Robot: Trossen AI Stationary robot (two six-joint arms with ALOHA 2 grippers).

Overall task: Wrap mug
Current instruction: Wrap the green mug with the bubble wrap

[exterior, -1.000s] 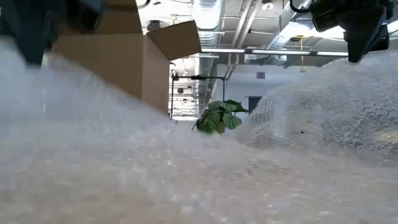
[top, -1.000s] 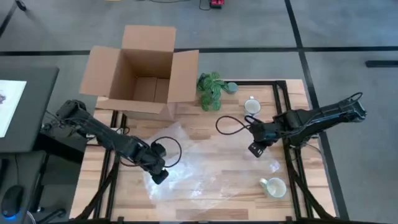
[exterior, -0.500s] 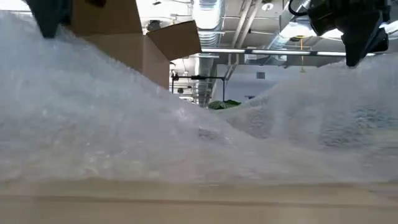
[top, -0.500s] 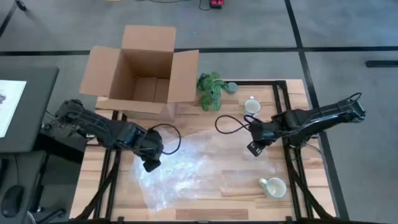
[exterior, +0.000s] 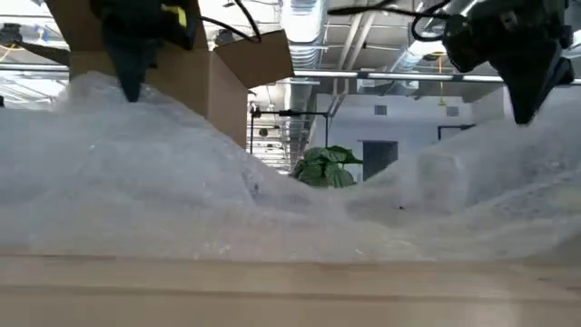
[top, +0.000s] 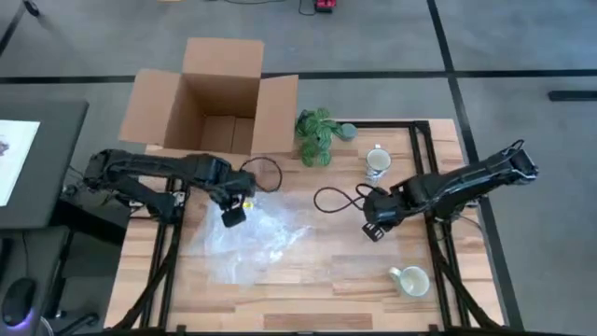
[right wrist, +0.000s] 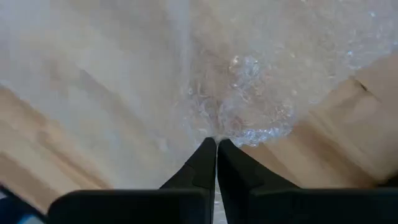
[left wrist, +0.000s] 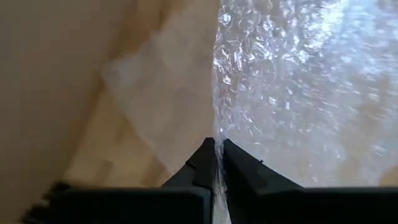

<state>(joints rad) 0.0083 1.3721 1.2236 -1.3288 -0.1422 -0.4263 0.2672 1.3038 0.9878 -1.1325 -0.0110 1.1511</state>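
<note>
Bubble wrap [top: 256, 243] got dragged toward your table's [top: 326, 289] back-left by left gripper [top: 233, 215], right gripper [top: 373, 229] too, both clenched on it; mug [top: 410, 279] sits unwrapped near front-right corner.

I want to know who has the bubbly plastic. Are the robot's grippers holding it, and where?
Yes. Both grippers pinch the bubble wrap at its edge: left gripper on one side, right gripper on the opposite side.

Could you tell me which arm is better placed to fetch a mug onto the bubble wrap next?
Probably the right: its gripper sits between both mugs, while the left gripper is across the table, pinching the bubble wrap.
</note>
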